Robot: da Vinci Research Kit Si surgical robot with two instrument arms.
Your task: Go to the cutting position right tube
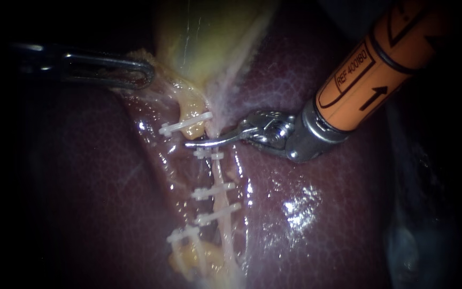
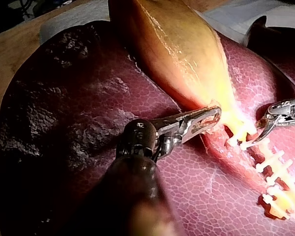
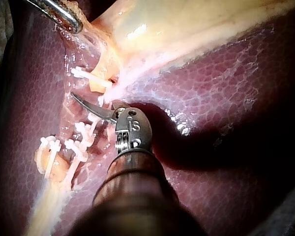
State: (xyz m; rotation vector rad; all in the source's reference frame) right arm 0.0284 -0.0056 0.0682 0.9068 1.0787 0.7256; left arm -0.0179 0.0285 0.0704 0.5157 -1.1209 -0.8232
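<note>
Endoscope light: we see one bright pool in the middle, on the gallbladder [image 1: 209,43] and the clips [image 1: 212,191]; every edge falls off to black.
Glare: white patches sit on the wet liver [image 1: 316,235] beside the clips.
Left instrument [image 1: 135,74]: its shaft sinks into the dark, with only thin glints along the metal.
Right instrument [image 1: 209,142]: its shaft is strongly lit.
Left wrist view: the light is brighter but uneven here; the liver beside the instrument's shaft lies in deep shadow.
Right wrist view: a dark shadow, probably the instrument's own, lies on the liver beside it.
</note>
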